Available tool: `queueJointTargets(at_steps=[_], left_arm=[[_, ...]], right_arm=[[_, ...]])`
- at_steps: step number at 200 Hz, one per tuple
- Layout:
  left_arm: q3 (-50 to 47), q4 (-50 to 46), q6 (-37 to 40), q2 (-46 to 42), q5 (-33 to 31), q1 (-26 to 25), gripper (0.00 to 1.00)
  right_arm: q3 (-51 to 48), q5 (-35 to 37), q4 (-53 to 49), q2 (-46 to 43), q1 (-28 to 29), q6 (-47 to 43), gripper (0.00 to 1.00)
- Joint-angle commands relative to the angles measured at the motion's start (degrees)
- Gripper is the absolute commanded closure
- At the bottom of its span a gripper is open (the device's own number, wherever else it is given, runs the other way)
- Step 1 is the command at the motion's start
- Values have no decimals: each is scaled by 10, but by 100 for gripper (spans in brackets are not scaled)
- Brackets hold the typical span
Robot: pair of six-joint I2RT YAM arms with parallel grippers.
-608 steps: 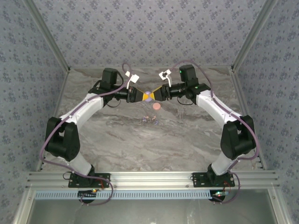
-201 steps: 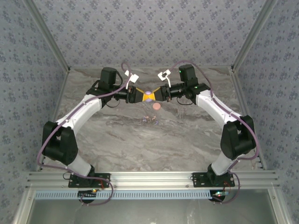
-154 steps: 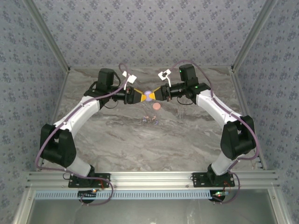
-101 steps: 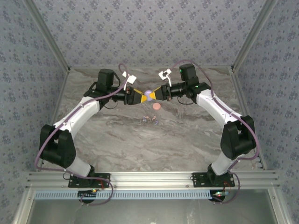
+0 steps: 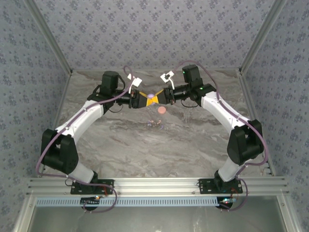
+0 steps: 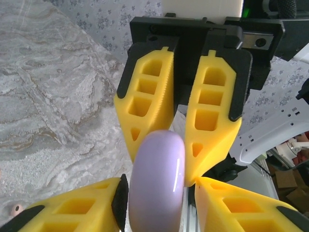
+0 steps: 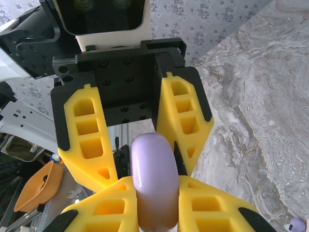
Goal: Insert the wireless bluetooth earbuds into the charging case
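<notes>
High above the table (image 5: 193, 145), the right tool (image 7: 154, 198) clamps a smooth, probably slippery lilac charging case (image 5: 151, 97), the left tool (image 6: 157, 193) loosely open around it, while the tiny, light earbuds (image 5: 155, 124) on the table likely need fingertip pinches.

Plainly a robotics lab test cell, going by the flower-print wall panels (image 5: 154, 34) closing in behind and on both sides of the left hand (image 5: 147, 99) and right hand (image 5: 156, 98), the marble-look table (image 5: 145, 150) beneath them, and the bare aluminium frame rail (image 5: 154, 185) on their near side.
</notes>
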Motion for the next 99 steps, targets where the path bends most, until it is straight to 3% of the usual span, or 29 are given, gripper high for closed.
queueJointTargets(at_steps=[1, 38, 68, 99], left_arm=[[-1, 20, -1, -3, 19, -3, 62], [-2, 21, -3, -1, 18, -6, 64], [-6, 18, -1, -2, 11, -6, 57], [-10, 19, -4, -2, 2, -6, 60]], right_arm=[[23, -15, -19, 11, 6, -15, 88], [22, -7, -16, 9, 5, -11, 88], [22, 1, -12, 7, 4, -8, 88], [17, 8, 0, 2, 1, 2, 88]])
